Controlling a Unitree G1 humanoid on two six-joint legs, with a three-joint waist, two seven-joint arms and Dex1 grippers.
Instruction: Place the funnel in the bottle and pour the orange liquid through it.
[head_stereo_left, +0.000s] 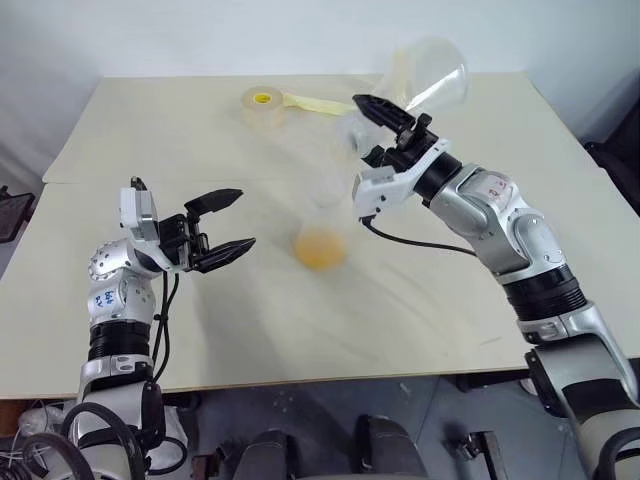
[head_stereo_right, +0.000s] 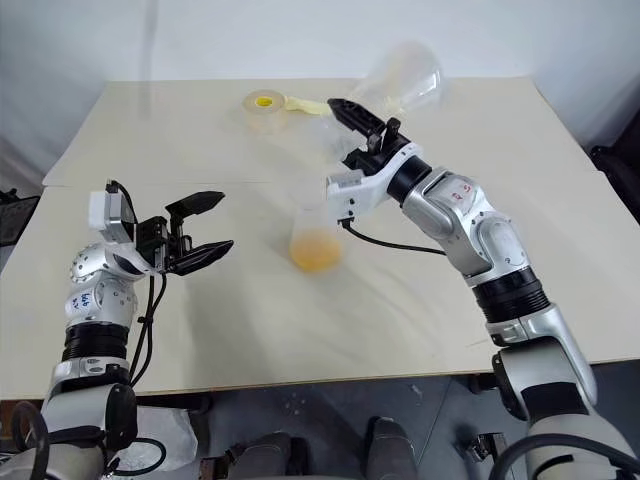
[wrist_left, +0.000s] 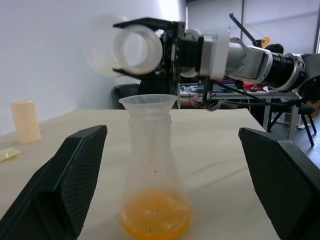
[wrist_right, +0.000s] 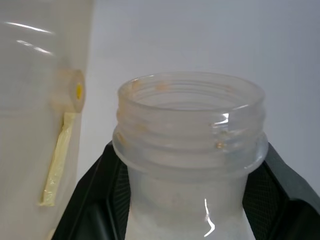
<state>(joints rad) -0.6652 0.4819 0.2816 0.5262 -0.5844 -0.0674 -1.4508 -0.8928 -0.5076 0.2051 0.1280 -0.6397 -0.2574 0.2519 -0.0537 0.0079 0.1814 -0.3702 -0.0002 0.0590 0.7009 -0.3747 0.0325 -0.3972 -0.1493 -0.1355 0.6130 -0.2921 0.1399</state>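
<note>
Both steps look essentially done: the small clear plastic funnel (wrist_left: 148, 102) sits in the neck of the clear colourless conical-based plastic bottle (head_stereo_left: 322, 225) at centre frame on the pale bench (head_stereo_left: 200, 140), and the translucent orange liquid (head_stereo_left: 320, 249) pools in its base. The right pincer (head_stereo_left: 372, 108), upper centre, is clamped on the neck of the bigger clear conical flask (head_stereo_left: 432, 85), which looks empty and is tipped. The left pincer (head_stereo_left: 228, 222), lower left, stands wide and empty beside the bottle. I judge only setting the flask down remains

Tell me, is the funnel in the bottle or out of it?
In. The funnel sits upright in the neck of the bottle, with orange liquid pooled at the bottom.
</note>
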